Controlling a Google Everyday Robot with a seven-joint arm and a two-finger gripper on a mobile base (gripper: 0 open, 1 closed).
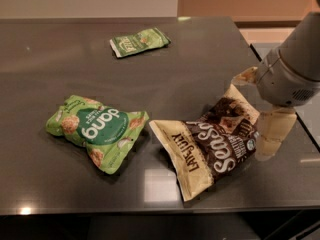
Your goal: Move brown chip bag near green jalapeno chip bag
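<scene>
The brown chip bag [212,149] lies flat on the dark table [60,49], front right, tan with a dark brown centre. The green jalapeno chip bag [139,41] lies far back, left of centre, well apart from it. My gripper [257,106] reaches in from the right at the brown bag's right end. It is open, with one cream finger [272,131] by the bag's lower right edge and the other fingertip [245,76] just above the bag's top corner. The corner of the bag lies between them.
A puffy light green "dang" bag [97,131] lies to the left of the brown bag, almost touching it. The table's right edge [280,84] runs just behind my gripper, and its front edge [150,209] is close below the bags.
</scene>
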